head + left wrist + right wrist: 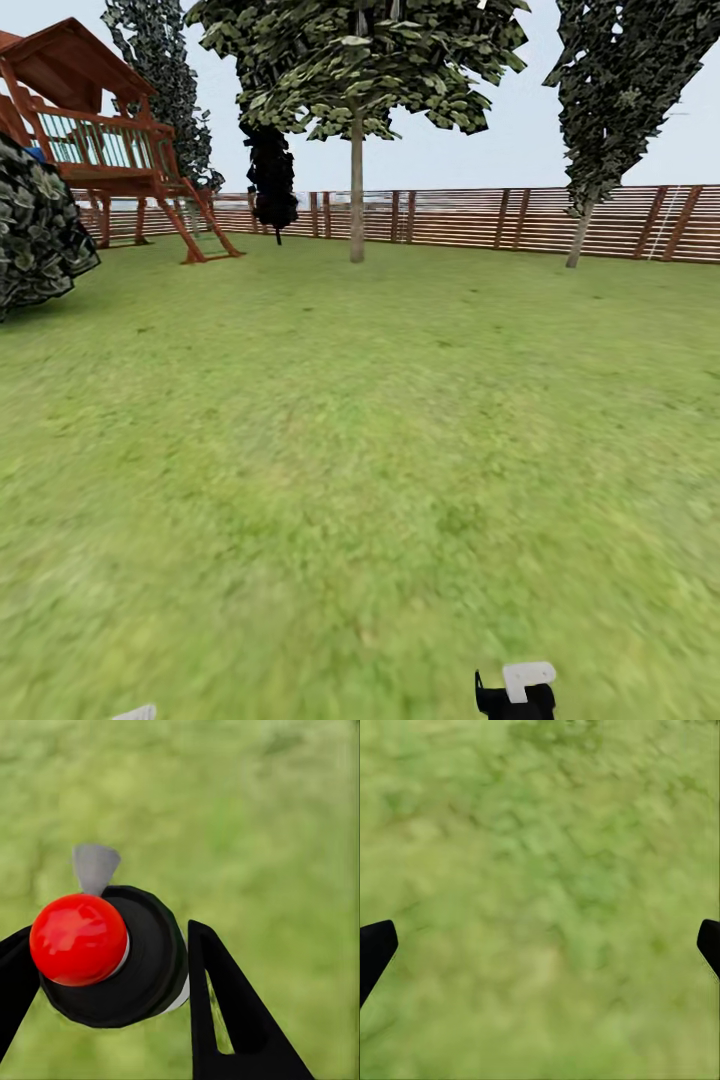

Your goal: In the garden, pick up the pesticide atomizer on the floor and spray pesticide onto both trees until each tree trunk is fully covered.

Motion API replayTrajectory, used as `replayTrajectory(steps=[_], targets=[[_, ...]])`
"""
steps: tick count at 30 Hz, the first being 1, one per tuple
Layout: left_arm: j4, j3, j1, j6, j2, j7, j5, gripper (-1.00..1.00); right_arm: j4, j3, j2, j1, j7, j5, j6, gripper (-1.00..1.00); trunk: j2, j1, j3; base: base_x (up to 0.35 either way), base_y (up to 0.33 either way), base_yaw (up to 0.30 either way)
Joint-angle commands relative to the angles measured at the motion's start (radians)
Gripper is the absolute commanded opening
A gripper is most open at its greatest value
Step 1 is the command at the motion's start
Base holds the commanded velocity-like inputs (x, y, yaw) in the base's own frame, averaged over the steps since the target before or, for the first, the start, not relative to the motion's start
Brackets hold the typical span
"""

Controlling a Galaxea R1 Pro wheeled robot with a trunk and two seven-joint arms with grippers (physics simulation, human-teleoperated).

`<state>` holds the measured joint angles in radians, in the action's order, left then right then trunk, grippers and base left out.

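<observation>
**Mia:** Where is the spray bottle?

**Ben:** The spray bottle [112, 960] sits between the two black fingers [225, 1012] of the left gripper [101, 967]. The fingers are closed on its black body, one on each side. It has a round red knob [77, 939] on top and a small grey nozzle [95, 868] sticking out past it. Blurry green grass [270, 825] is under it.

**Mia:** Is there any name or writing on the bottle?

**Ben:** I can see no words on it, only red, black and grey.

**Mia:** What about the other gripper?

**Ben:** The right gripper [540, 945] is wide open. Its black fingertips [375, 945] sit far apart at the two edges of the right wrist view, with nothing between them but grass. From the head camera, a black and white bit of the right arm [518, 692] peeks in low down.

**Mia:** And the trees?

**Ben:** Far across the lawn [360, 450] stands a tree [357, 60] with a pale trunk [357, 190] and a green leafy top. A second tree [620, 80] stands to its right, with a leaning trunk [578, 238], close to the brown wooden fence [480, 215]. A thin black tree [271, 175] is left of the first one. Further left is a red-brown wooden play tower [100, 130] with a roof, and a dark bush [35, 230] at the edge.
</observation>
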<state>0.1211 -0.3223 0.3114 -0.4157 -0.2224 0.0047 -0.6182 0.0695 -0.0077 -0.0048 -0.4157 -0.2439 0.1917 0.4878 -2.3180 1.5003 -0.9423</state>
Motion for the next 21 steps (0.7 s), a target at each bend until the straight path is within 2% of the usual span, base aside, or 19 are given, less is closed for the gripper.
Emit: replayTrajectory(steps=[1,21], targets=[[0.000,0.000,0.000,0.000,0.000,0.000,0.000,-1.00,0.000,0.000,0.000,0.000,0.000,0.000,0.000,1.00,0.000,0.000,0.000,0.339,0.000,0.000],[0.000,0.000,0.000,0.000,0.001,0.000,0.000,-1.00,0.000,0.000,0.000,0.000,0.000,0.000,0.000,1.00,0.000,0.000,0.000,0.339,0.000,0.000]])
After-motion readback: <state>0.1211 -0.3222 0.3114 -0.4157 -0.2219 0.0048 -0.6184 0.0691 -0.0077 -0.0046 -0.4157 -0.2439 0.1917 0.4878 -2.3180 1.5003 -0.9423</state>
